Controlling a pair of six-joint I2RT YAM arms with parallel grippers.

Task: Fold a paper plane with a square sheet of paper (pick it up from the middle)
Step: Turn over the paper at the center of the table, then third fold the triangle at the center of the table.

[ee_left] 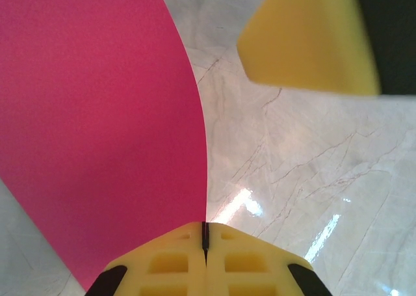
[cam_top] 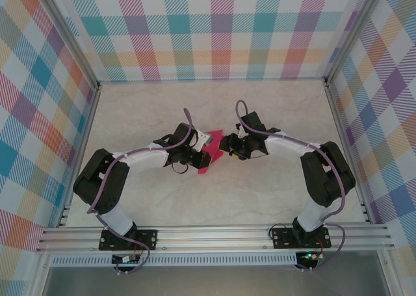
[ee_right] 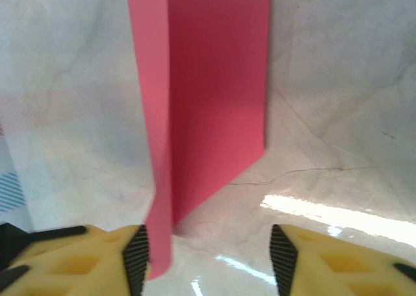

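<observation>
Arms crowd the middle of the marble table (cam_top: 273,107), hiding most of the pink paper sheet (cam_top: 207,164) from above. The left gripper (ee_left: 204,234) pinches its edge, jaws closed. The right gripper (ee_right: 209,254) stands with jaws apart beside the upright, creased, doubled sheet.

The left arm (cam_top: 140,158) and right arm (cam_top: 289,144) share black joints, white shells and looping purple cables (cam_top: 188,120), on black base plates (cam_top: 128,239). Their fingers (ee_right: 71,257) are yellow plastic with moulded pockets and black ribbed pads (ee_right: 138,260).
</observation>
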